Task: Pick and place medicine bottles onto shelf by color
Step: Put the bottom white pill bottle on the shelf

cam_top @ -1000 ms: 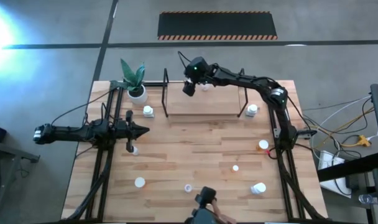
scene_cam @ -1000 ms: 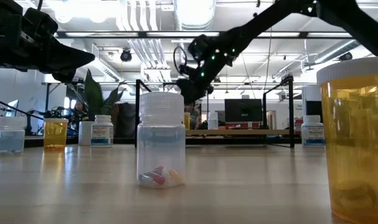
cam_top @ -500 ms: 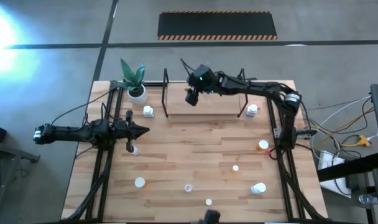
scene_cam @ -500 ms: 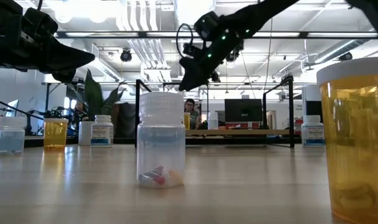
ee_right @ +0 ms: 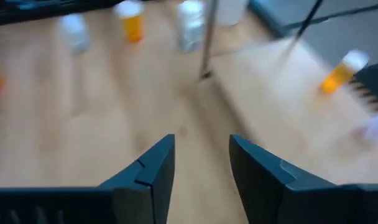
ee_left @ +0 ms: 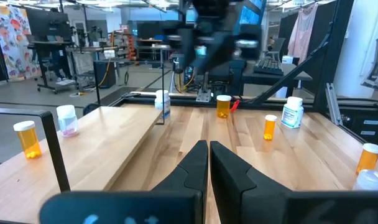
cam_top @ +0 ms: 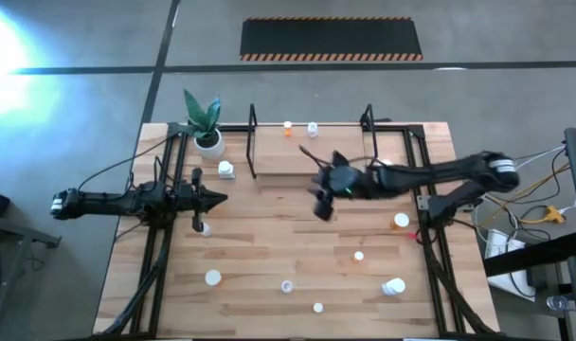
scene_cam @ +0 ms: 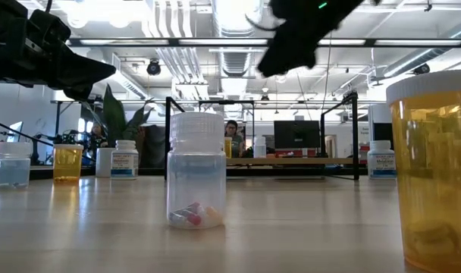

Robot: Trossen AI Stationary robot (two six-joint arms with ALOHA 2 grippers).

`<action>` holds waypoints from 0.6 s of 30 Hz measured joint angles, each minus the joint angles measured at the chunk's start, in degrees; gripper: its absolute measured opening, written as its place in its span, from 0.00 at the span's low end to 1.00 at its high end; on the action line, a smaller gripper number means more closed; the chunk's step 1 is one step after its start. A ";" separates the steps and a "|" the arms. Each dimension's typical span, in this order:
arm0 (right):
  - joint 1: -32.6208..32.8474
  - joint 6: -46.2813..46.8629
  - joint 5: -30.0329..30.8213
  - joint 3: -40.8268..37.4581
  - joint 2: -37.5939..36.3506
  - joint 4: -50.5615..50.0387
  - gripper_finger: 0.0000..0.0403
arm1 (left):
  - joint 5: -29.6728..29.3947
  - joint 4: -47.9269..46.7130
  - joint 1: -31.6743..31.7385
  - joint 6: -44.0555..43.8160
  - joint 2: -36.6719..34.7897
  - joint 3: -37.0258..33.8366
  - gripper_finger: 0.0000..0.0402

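Right gripper at centre frame in the high view, above bare tabletop just below the shelf's near edge, fingers parted around nothing in the right wrist view. Right arm stretched across from the right edge of the table. Blurred in the low view, same gripper high at upper centre, clear of every bottle.

Left gripper at mid-left in the high view, clenched tight with nothing between the fingers, pointing toward table centre. A white-capped bottle just below its tip.

On the shelf, at upper centre of the high view: an orange bottle and a pale bottle side by side along the far edge. A white bottle just left of the shelf frame, another white bottle at its right end. A potted plant at upper left of the table.

Scattered over the lower part of the table in the high view: a bottle at lower left, one at lower centre, one nearer the bottom edge, an orange bottle right of centre, an orange bottle by the right arm's base, and a larger white bottle at lower right.

In the low view, a clear bottle holding pills at centre foreground, a large orange bottle at the right edge.
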 joint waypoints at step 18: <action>13.06 43.98 -10.96 -5.00 -14.63 -40.62 0.46 | 0.00 0.02 0.02 0.00 0.11 0.00 0.00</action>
